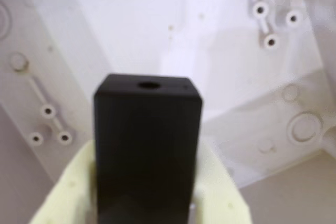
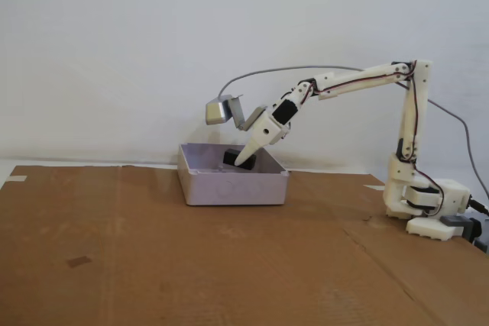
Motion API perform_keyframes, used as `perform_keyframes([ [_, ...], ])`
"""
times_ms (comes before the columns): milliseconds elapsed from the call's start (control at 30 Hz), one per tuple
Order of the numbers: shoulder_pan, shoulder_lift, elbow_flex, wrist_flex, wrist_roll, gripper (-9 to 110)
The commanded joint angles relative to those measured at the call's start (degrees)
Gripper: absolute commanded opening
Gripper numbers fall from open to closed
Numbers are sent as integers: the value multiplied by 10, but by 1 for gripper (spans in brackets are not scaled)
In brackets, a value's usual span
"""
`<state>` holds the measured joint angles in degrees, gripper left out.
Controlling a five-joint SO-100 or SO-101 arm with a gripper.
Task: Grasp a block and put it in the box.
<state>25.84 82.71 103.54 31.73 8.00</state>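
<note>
In the wrist view the black block (image 1: 148,129) fills the lower middle, end-on, with a small round hole in its top face. My gripper (image 1: 147,187) is shut on it, and pale yellow fingers (image 1: 63,192) show on both sides. Behind it lies the pale floor of the box (image 1: 157,24) with moulded screw posts. In the fixed view the gripper (image 2: 243,159) reaches down over the rim of the lavender-grey box (image 2: 229,188), with the block (image 2: 231,157) held just inside it. Whether the block touches the floor cannot be told.
The box stands on a brown cardboard sheet (image 2: 153,265) against a white wall. The arm's base (image 2: 424,208) sits at the right edge. A grey camera housing (image 2: 220,110) juts out above the box's left side, and a grey cable arcs over the arm.
</note>
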Motion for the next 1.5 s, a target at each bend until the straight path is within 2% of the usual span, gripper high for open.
perform_keyframes([
  [0,-4,14,-3,-40,-6,12],
  [900,-4,15,39,-63,-6,12],
  [1100,-4,15,39,-64,-6,21],
  [1467,-4,18,38,-64,-6,21],
])
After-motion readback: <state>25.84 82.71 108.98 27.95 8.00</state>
